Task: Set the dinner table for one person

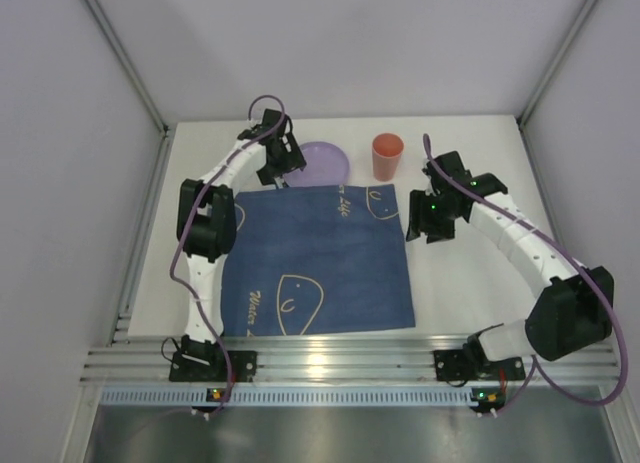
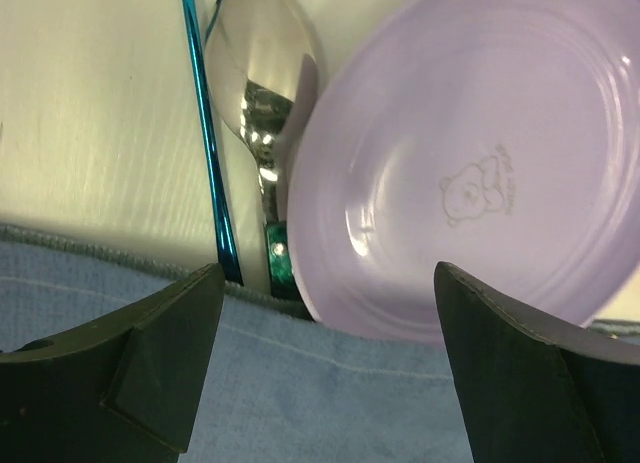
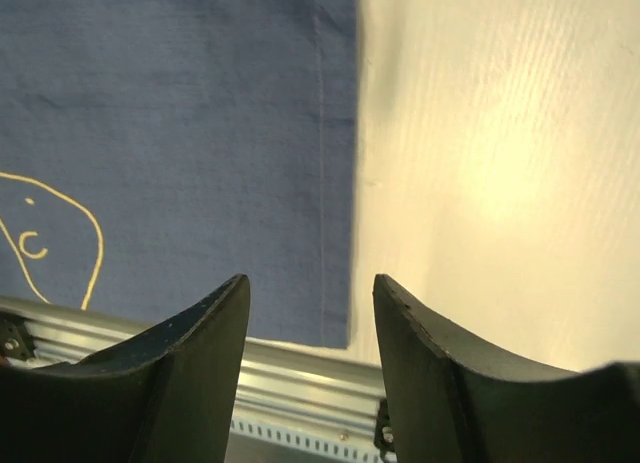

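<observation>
The white table [image 1: 455, 283] fills the floor of the walled enclosure from left to right, with a silver aluminium rail [image 1: 340, 363] along its near edge, where both arm bases are bolted. At left, the left arm [image 1: 205, 223] curves out to the far edge of a dark blue cloth [image 1: 320, 268] printed with pale line drawings. The left jaws stand wide apart and hold nothing, poised over that cloth edge.

In the left wrist view, a thin blue handle [image 2: 205, 133] lies on the bare table beyond the jaws. Just to its right lies a metal spoon [image 2: 262, 73], bowl pointing away and neck running into a teal handle. A lilac plate [image 2: 470, 163], stamped with a small bear outline, covers the spoon's right side, and its near rim overlaps the cloth's far edge.

The cloth lies flat at centre, between the two arms. An orange-red cup [image 1: 387, 155] stands upright on the table, right of the plate and apart from it. At right, the right arm [image 1: 515, 243] reaches in beside the cloth's right edge. The right jaws are moderately parted and empty, above bare table just right of the cloth's hem.
</observation>
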